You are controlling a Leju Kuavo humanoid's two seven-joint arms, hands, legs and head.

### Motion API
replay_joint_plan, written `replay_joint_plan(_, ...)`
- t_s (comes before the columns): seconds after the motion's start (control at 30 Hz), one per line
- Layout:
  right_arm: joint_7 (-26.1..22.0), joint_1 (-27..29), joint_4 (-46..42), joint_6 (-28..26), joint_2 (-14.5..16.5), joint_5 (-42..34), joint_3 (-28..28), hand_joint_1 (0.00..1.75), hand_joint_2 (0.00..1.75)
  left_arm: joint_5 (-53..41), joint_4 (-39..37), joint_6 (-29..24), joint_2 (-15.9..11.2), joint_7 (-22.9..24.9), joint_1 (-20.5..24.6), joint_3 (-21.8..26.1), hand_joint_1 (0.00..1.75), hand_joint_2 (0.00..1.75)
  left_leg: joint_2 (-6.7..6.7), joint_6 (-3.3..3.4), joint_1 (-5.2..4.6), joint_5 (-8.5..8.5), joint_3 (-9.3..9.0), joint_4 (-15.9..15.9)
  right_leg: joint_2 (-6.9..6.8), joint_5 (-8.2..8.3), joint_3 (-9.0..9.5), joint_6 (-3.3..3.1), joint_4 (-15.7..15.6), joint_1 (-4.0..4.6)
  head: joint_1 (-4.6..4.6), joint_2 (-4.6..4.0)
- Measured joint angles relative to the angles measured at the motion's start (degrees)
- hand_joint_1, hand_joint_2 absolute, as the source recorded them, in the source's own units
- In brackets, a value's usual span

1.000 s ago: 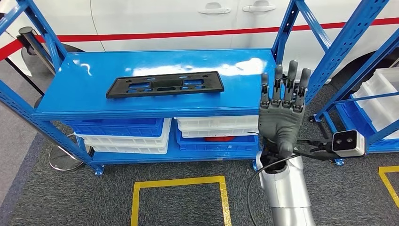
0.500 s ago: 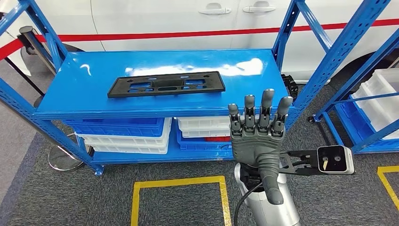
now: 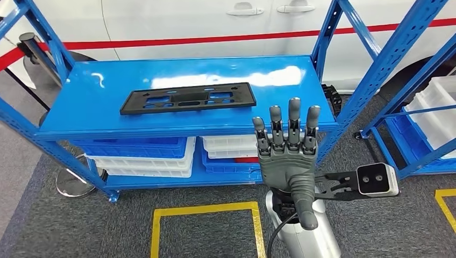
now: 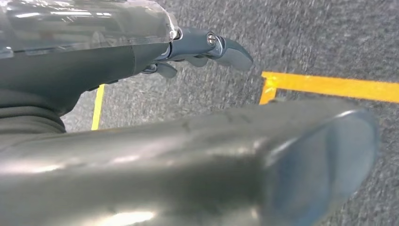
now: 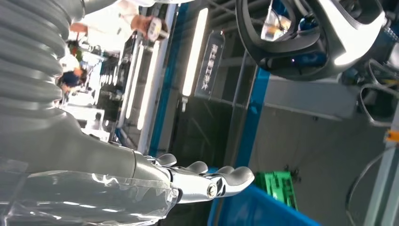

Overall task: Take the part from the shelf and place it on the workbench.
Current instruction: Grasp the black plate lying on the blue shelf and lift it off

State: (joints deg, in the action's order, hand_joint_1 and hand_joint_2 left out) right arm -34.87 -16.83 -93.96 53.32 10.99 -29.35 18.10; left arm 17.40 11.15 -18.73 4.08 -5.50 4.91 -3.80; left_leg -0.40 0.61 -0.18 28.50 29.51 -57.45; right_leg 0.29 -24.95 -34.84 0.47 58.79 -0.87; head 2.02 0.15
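One empty, spread right hand (image 3: 287, 156) has drifted leftward, nearer the black part (image 3: 188, 98) on the shelf (image 3: 80, 97).

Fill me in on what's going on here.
A humanoid robot stands in front of a blue shelf where a flat black part lies on the top level, untouched. The right hand is raised in front of the shelf's front edge, to the right of the part, fingers straight and apart, holding nothing. The left hand hangs over the grey floor, also empty. The pickup is not yet done.
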Motion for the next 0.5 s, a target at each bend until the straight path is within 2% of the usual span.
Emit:
replay_joint_plan(0.07,0.22,0.07,0.03,-0.06,0.01,-0.16,0.03,0.00,0.44,-0.01,-0.04,-0.05,0.01,0.05,0.02,-0.01,0.00,0.00,0.09,-0.64,0.21,0.66,0.17,-0.58,0.02,-0.01,0.27,-0.46,-0.36,-0.24,0.02,0.00)
replay_joint_plan(0.1,0.55,0.06,0.07,-0.19,0.02,-0.32,0.09,0.00,0.00,-0.02,-0.04,-0.09,0.00,0.12,0.05,-0.02,0.00,0.00,0.10,-0.95,0.28,1.53,0.76,-2.03,-0.09,-0.02,0.52,-0.71,-0.66,-0.43,0.06,0.00)
replay_joint_plan(0.13,1.02,0.07,0.15,-0.42,0.02,-0.50,0.14,0.00,0.00,-0.04,-0.04,-0.12,-0.02,0.19,0.08,-0.02,0.00,0.00,0.09,-1.28,0.43,2.87,2.05,-4.70,-0.21,-0.05,0.76,-0.92,-0.88,-0.58,0.09,0.00)
replay_joint_plan(0.2,2.19,0.14,0.60,-1.20,0.00,-0.85,0.24,0.00,0.00,-0.08,-0.05,-0.14,-0.02,0.32,0.00,-0.02,0.00,0.00,0.10,-1.91,0.77,5.82,6.18,-12.34,-0.37,-0.22,0.89,-1.17,-0.93,-0.59,0.14,0.00)
replay_joint_plan(0.23,2.63,0.22,0.96,-1.61,-0.03,-0.96,0.24,0.00,0.00,-0.09,-0.05,-0.10,-0.02,0.31,-0.10,-0.02,0.00,0.00,0.10,-2.19,1.00,6.44,8.06,-15.35,-0.35,-0.30,0.93,-1.18,-0.91,-0.63,0.14,0.00)
replay_joint_plan(0.27,2.97,0.30,1.36,-1.92,-0.08,-1.02,0.24,0.00,0.00,-0.11,-0.06,-0.06,-0.02,0.27,-0.19,-0.02,0.00,0.00,0.10,-2.42,1.22,5.96,9.12,-16.51,-0.31,-0.40,1.01,-1.10,-0.86,-0.71,0.14,0.00)
replay_joint_plan(0.3,3.15,0.41,1.71,-2.10,-0.14,-1.05,0.23,0.00,0.00,-0.14,-0.07,0.02,-0.02,0.21,-0.25,-0.02,0.00,0.00,0.11,-2.62,1.42,4.37,9.06,-15.40,-0.24,-0.55,1.14,-0.92,-0.77,-0.86,0.14,0.00)
replay_joint_plan(0.37,3.32,0.68,2.27,-2.33,-0.25,-1.00,0.21,0.00,0.00,-0.29,-0.07,0.23,0.01,0.14,-0.24,-0.02,0.00,0.00,0.12,-3.05,1.84,-0.20,6.52,-8.45,-0.12,-1.04,1.51,-0.26,-0.43,-1.21,0.14,0.00)
replay_joint_plan(0.4,3.37,0.82,2.43,-2.47,-0.28,-0.90,0.20,0.00,0.00,-0.38,-0.07,0.39,0.07,0.19,-0.18,-0.02,0.00,0.00,0.09,-3.10,1.83,-1.64,5.10,-5.00,-0.06,-1.28,1.56,0.14,-0.16,-1.24,0.21,0.00)
replay_joint_plan(0.43,3.41,0.98,2.54,-2.73,-0.30,-0.74,0.20,0.00,0.00,-0.47,-0.07,0.61,0.14,0.34,-0.08,-0.02,0.00,0.00,0.04,-2.87,1.77,-2.33,4.21,-2.75,-0.02,-1.42,1.53,0.57,-0.01,-1.17,0.23,0.00)
replay_joint_plan(0.5,3.78,1.33,2.61,-3.65,-0.37,-0.32,0.18,0.00,0.00,-0.59,-0.07,0.96,0.23,0.93,0.13,-0.02,0.00,0.00,-0.07,-1.84,1.46,-1.94,3.98,-1.76,0.02,-1.51,1.42,1.30,-0.09,-0.97,0.24,0.00)
